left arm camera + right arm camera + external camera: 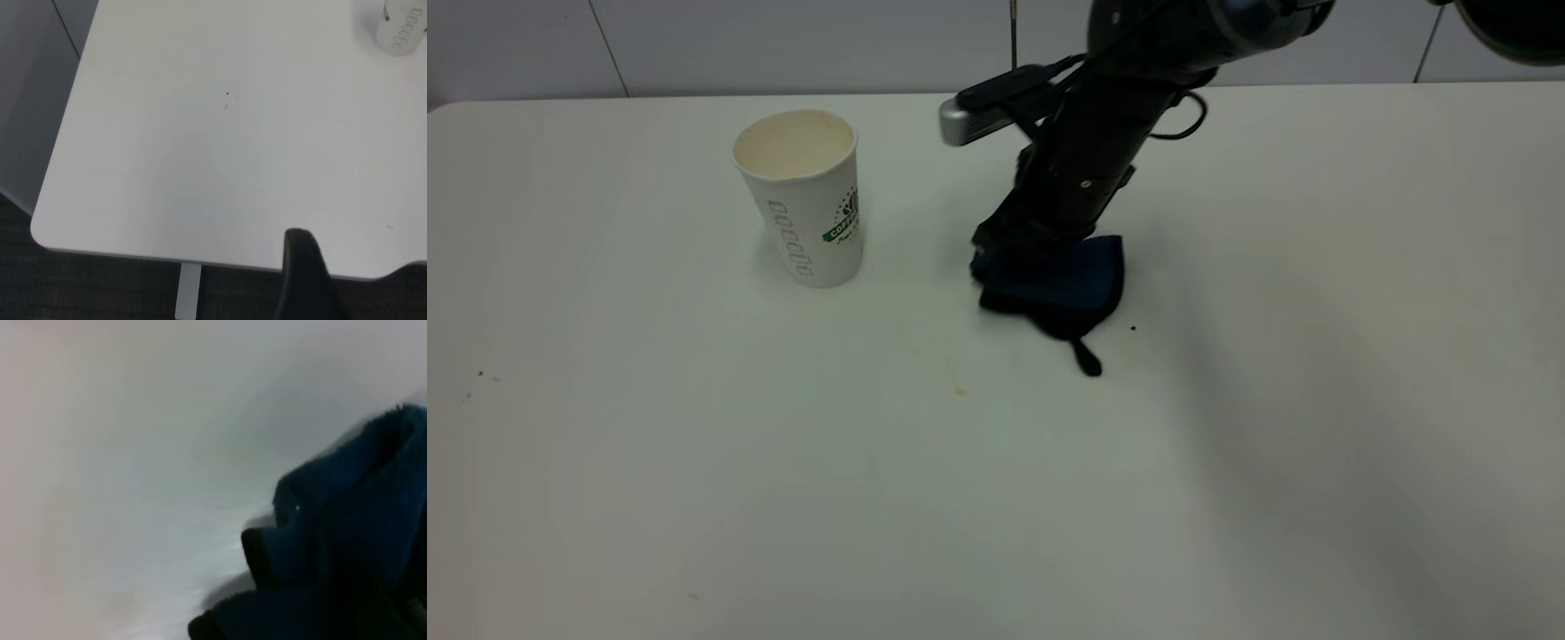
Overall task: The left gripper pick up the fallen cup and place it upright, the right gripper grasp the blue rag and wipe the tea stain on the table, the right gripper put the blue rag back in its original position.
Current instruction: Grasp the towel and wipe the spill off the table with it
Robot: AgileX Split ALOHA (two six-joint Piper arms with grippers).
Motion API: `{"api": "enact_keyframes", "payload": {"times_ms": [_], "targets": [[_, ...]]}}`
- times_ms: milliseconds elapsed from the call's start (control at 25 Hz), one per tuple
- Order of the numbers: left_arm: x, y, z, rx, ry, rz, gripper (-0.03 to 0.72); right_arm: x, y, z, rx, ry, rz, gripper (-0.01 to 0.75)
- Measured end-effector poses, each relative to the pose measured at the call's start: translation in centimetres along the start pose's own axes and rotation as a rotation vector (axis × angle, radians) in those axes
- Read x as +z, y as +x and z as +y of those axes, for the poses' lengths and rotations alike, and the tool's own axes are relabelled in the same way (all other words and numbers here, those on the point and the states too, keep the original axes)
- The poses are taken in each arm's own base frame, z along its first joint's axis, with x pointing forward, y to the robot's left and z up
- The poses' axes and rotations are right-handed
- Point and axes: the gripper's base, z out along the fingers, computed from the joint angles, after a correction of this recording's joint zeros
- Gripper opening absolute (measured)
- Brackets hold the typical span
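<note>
The cup (805, 197) stands upright on the table (694, 462) at the back left, mouth up; its lower part also shows in the left wrist view (399, 30). My right gripper (1018, 249) is down on the blue rag (1072, 284) and shut on it, with the cloth bunched against the tabletop. The rag fills the lower right corner of the right wrist view (347, 540). Its black loop tab (1087, 358) trails toward the front. A small amber tea stain (959, 388) lies in front and to the left of the rag. My left gripper (307, 280) hangs over the table's edge, far from the cup.
A tiny black speck (1133, 328) lies right of the rag. A few dark specks (480, 375) sit near the left edge. The table's rounded corner (40, 230) and a leg (189, 293) show in the left wrist view. A wall runs behind the table.
</note>
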Motion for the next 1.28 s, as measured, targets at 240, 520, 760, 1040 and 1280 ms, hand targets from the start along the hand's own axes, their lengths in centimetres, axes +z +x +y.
{"api": "enact_keyframes", "payload": {"times_ms": [240,520,760,1040,1280], "targets": [[0.0,0.0,0.0,0.0,0.0,0.0,0.472,0.9,0.0,8.0,-0.084,-0.15,0.115,0.04],[0.0,0.0,0.0,0.0,0.0,0.0,0.472,0.7,1.8,10.3,-0.167,-0.215,0.312,0.04],[0.0,0.0,0.0,0.0,0.0,0.0,0.472,-1.3,2.8,0.2,-0.002,-0.033,0.356,0.04],[0.0,0.0,0.0,0.0,0.0,0.0,0.472,-4.8,6.4,-12.8,0.214,0.23,0.335,0.04],[0.0,0.0,0.0,0.0,0.0,0.0,0.472,-6.9,9.4,-18.5,0.36,0.304,0.329,0.046]]}}
